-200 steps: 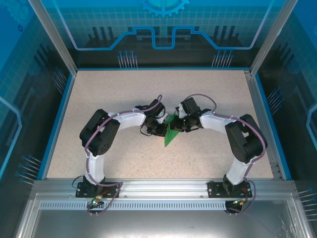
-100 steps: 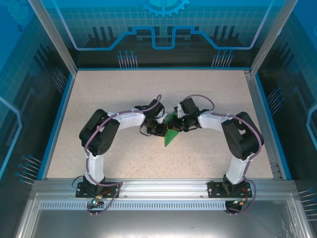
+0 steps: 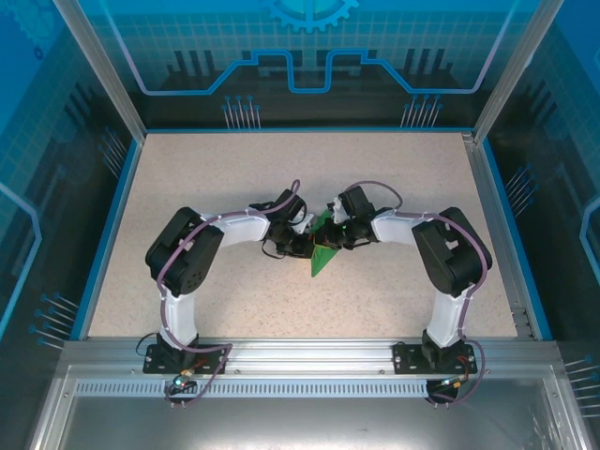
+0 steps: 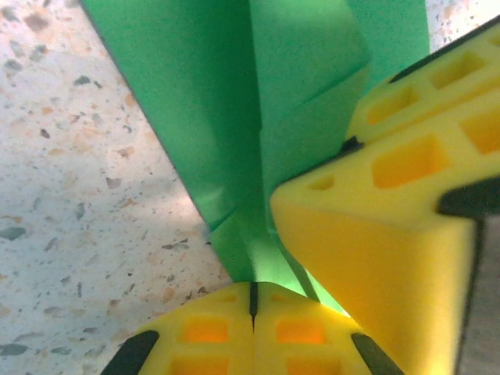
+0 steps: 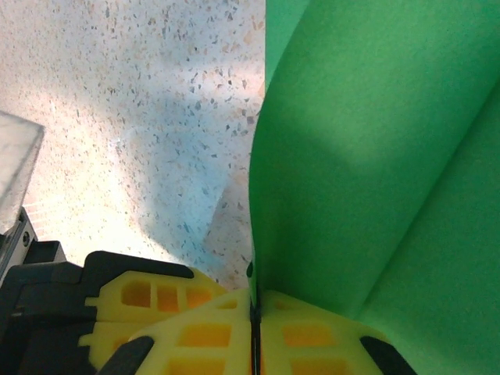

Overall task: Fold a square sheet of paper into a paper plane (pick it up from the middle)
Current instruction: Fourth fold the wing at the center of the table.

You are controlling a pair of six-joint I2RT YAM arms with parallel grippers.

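1. The paper plane (image 3: 322, 253) is at the middle of the desk (image 3: 225, 178), between the two arms. It is a narrow green wedge with its point aimed at the near edge. Whether that point rests on the desk or hangs just above it, I cannot tell.
2. The left gripper (image 4: 251, 295) has its jaws pressed together on a creased strip of the paper, with nothing but the sheet between the yellow faces.
3. The right gripper (image 5: 254, 316) also has its jaws closed on the paper, and an edge of the sheet rises straight out of the seam between them. In the left wrist view its yellow finger sits just beside the left gripper, against the same folds.
4. The step in hand looks like setting a crease along the wedge's spine, with both pinches close together near the wide end.
5. To do it well, both grips should be held firm and any move made by the two arms together. Thin paper like this is likely to buckle or tear if one pinch pulls away from the other.
6. Pressure should run along the existing fold line, so the layers stay aligned and no second crease forms.
7. The fingers crowd each other, so motions should be small to avoid a knock that shifts the paper.
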